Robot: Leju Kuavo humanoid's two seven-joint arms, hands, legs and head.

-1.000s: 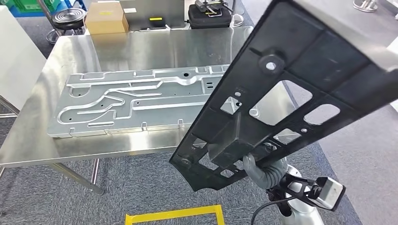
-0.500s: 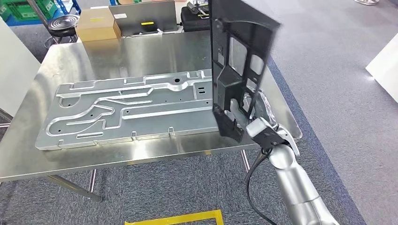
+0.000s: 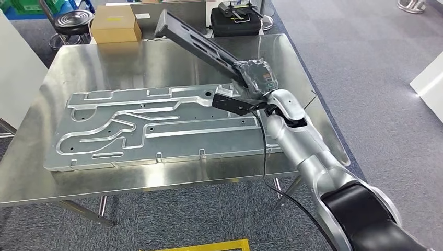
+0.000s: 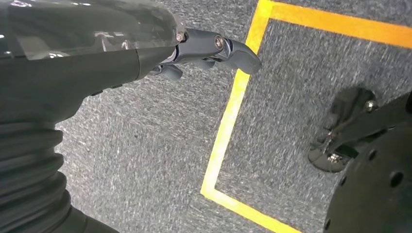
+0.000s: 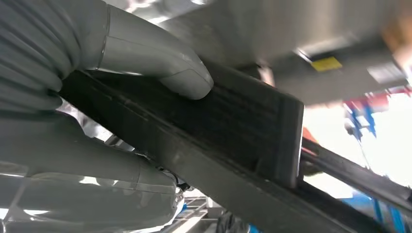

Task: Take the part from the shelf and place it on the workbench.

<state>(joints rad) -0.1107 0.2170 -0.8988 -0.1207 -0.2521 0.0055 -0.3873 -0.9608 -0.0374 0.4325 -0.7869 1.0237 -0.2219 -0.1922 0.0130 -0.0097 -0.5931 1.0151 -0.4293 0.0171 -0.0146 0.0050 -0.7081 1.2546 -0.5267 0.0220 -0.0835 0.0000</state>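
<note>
Right hand [image 3: 254, 76] clamped on long black ribbed plastic frame part [image 3: 198, 44]; thumb [image 5: 160, 60] pressed against its edge in the right wrist view. Part held tilted above the stainless steel counter [image 3: 130, 63], near end low over the large stamped silver metal panel [image 3: 146, 125], far end raised toward the brown cardboard box [image 3: 115, 23]. Panel lying flat on the counter. Left hand [image 4: 204, 51] hanging over grey carpet beside yellow floor tape [image 4: 233, 107], fingers [image 4: 238, 51] loosely apart, holding nothing.
</note>
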